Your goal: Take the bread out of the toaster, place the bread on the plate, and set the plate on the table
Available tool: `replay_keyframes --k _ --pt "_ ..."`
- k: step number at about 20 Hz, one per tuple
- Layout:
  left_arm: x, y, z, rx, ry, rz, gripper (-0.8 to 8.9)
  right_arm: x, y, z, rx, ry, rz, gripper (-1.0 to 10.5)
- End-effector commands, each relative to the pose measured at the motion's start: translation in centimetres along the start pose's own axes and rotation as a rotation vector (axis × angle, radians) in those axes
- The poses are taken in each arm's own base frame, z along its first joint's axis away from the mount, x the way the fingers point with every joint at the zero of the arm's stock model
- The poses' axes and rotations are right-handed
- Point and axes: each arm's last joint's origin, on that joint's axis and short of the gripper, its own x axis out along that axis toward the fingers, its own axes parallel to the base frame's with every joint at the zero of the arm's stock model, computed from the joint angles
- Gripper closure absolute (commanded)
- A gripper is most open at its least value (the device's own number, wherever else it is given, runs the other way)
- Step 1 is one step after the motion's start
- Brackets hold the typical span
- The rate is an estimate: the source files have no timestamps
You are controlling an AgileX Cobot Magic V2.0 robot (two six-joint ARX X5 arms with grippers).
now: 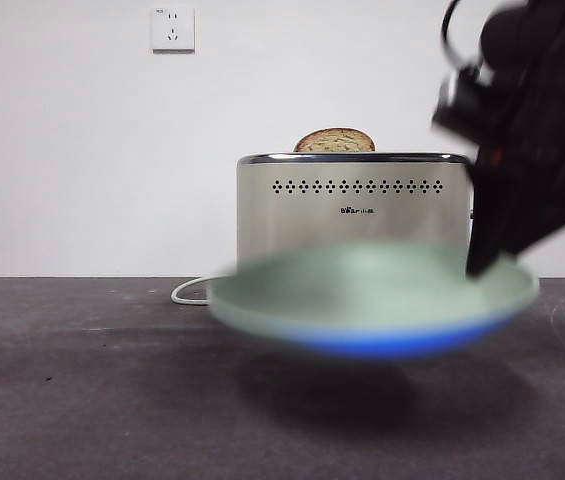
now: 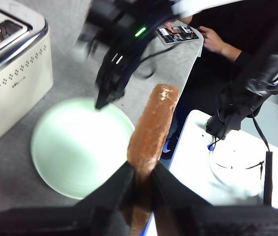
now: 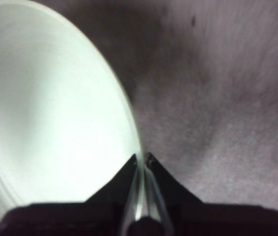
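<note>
Bread sits clamped edgewise in our left tool, above the plate our right tool pinches by its rim, lifted off the surface to catch it.

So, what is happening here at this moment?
The right gripper holds the mint-green plate by its rim, lifted above the table before the toaster. The left gripper holds a bread slice on edge, above the plate. A second slice sits in the toaster.
</note>
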Motion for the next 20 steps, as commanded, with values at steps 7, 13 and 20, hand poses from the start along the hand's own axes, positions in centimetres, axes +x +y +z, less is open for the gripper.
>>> replay_keyframes --k 7,13,20 --pt "8.1 3.9 2.6 -0.151 0.030 -0.190 8.21 -7.9 3.4 -2.6 -0.029 -0.230 0.065 9.6" --pt "13.6 6.5 2.1 -0.245 0.144 -0.203 8.21 -9.1 3.8 -3.8 -0.032 -0.235 0.066 9.6" --pt "15.7 7.8 1.3 -0.307 0.228 -0.108 7.91 -9.0 4.3 -3.8 -0.051 -0.228 0.099 9.6"
